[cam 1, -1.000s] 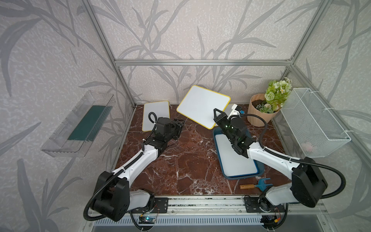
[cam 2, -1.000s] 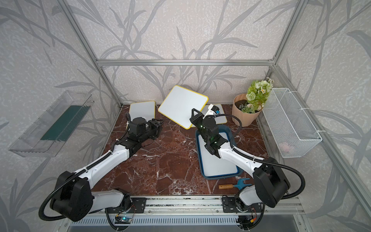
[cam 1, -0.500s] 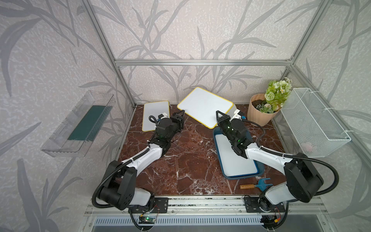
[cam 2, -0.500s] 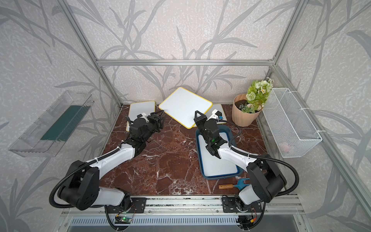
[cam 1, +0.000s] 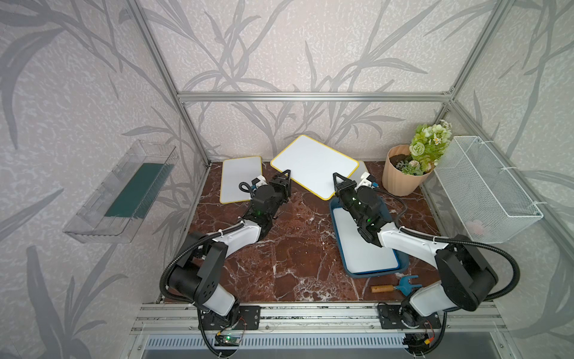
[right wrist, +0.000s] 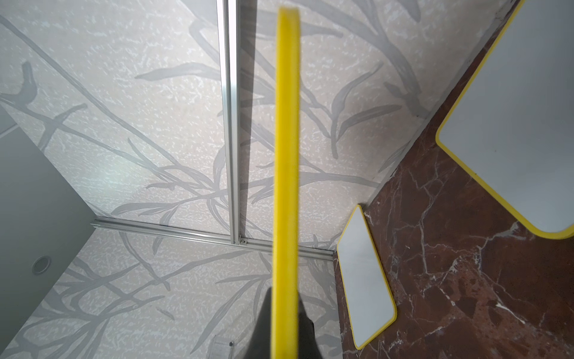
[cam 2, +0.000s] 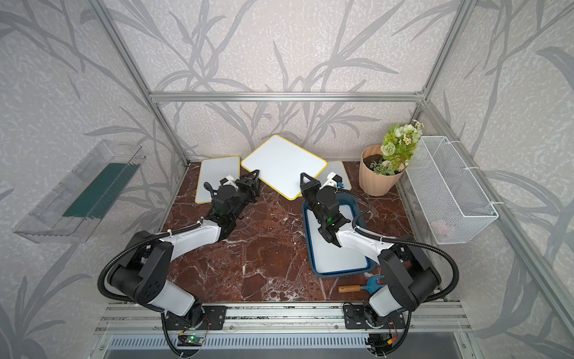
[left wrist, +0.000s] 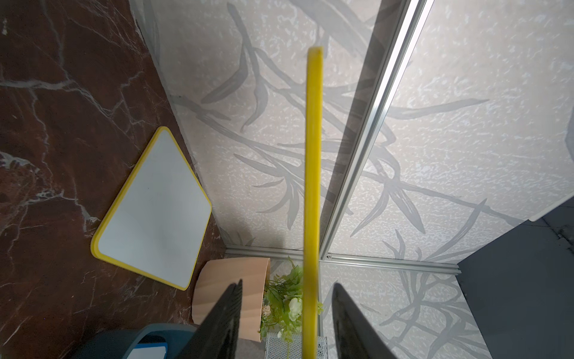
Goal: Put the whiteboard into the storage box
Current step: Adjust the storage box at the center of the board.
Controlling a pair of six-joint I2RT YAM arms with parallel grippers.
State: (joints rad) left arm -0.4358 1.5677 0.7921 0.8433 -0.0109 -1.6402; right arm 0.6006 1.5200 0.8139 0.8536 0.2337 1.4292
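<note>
The whiteboard, yellow-framed, is up off the marble table, hanging over its back between the two arms, just behind the far end of the storage box and not in it. The right gripper is clamped on one side of it; in the right wrist view the whiteboard runs edge-on straight out of the pinched fingers. The left gripper sits at the opposite side, jaws apart: the left wrist view shows the board's edge passing between both fingers with a gap on each side. Inside the box lies a blue-edged board, and the right arm stretches across the box, covering its far right part. A second yellow board lies flat at the back left; a third peeks out by the flower pot, half hidden under the raised one. A small garden fork lies just in front of the box. A wire basket hangs on the right wall and a clear bin on the left. Something pale pink in the basket is too faint to name.
</note>
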